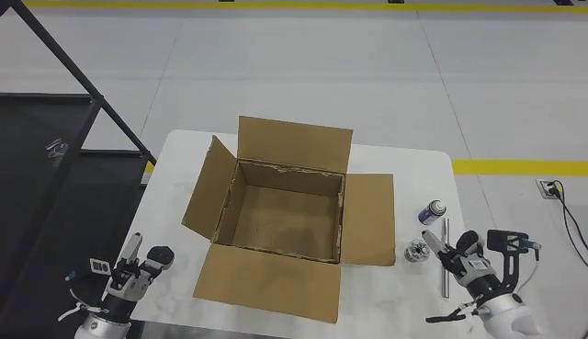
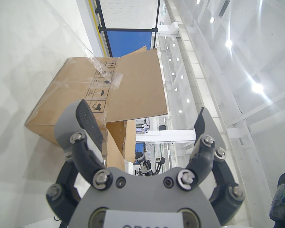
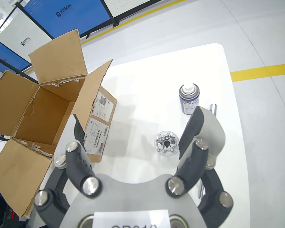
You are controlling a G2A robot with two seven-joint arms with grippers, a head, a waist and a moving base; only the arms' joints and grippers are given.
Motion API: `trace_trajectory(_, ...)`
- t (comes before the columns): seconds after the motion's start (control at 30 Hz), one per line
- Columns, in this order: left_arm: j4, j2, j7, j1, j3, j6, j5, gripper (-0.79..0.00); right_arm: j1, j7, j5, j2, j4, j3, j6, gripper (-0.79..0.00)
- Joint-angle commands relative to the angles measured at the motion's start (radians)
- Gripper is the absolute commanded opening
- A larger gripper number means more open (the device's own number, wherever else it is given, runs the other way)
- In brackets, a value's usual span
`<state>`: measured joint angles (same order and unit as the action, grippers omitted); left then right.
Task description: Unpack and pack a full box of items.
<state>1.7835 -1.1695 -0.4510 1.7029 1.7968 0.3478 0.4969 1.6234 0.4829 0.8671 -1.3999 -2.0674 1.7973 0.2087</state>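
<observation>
Ribbed fingers (image 3: 192, 129) apart, corrugated box (image 1: 294, 144), cylindrical can (image 1: 432, 212)

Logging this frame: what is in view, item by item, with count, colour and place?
cardboard box: 1, brown, mid-table, flaps open, nothing visible inside
spray can: 1, dark blue with white top, upright, beside the box
round metal part: 1, silver, nearer the robot than the can
metal rod: 1, silver, lying beside can and part
table: 1, white
left end effector: 1, grey and black, open, facing the box's side
right end effector: 1, grey and black, open, by the round metal part
</observation>
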Motion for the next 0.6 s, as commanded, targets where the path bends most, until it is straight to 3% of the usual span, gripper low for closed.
trace_trajectory(0.0,0.023,-0.001,0.015,-0.001,-0.008,0.013,-0.045,0.0,-0.022,0.026,0.003,0.001,0.007,-0.036,-0.018,0.0)
trace_trajectory(0.17,0.047,-0.005,-0.006,0.009,-0.042,0.041,-0.064,0.0,-0.091,0.157,-0.114,0.008,0.046,-0.097,0.02,0.0)
trace_trajectory(0.33,0.039,-0.007,-0.021,0.009,-0.069,0.053,-0.078,0.0,-0.195,0.249,-0.173,0.014,0.132,-0.127,-0.07,0.0)
trace_trajectory(0.57,0.039,-0.007,-0.021,0.009,-0.069,0.053,-0.078,0.0,-0.294,0.319,-0.187,0.023,0.202,-0.184,-0.089,0.0)
